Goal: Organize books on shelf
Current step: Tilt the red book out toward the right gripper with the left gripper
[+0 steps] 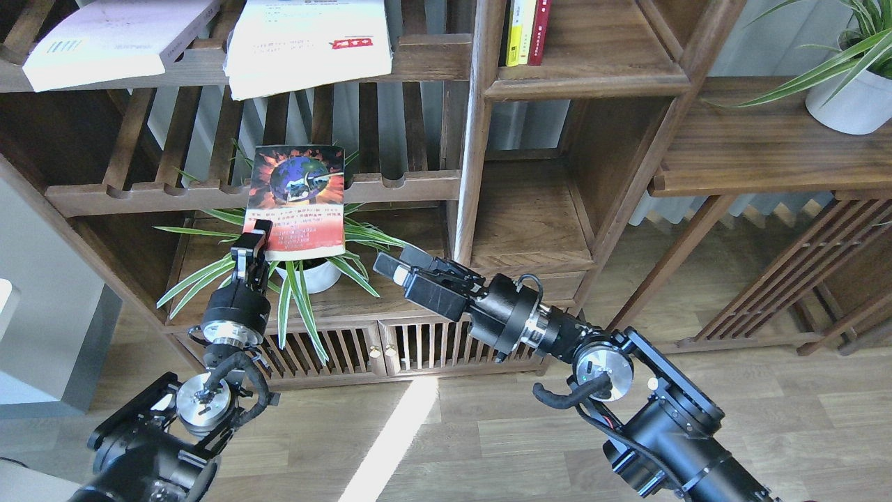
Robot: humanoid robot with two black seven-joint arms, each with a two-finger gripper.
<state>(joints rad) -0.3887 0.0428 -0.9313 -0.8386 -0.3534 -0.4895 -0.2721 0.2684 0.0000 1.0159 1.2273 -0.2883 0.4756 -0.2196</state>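
Observation:
The dark red-black pictorial book (301, 199) hangs upright in the air in front of the slatted rack, over a spider plant. My left gripper (256, 242) is shut on its lower left corner. The pale lavender-white book (111, 38) and the larger white book with a red mark (306, 42) lie on the upper slatted rack, overhanging its front rail. The shelf (529, 223), a narrow compartment with a solid plank, stands empty right of centre. My right gripper (404, 265) is open and empty, low in front of the shelf's left post, right of the held book.
A spider plant in a white pot (310, 275) stands on the low cabinet (376, 345) directly under the held book. The slatted rack's notched rail (174, 195) runs behind it. Yellow and red books (526, 31) stand in the upper compartment. Another potted plant (847, 97) sits on the wide right board.

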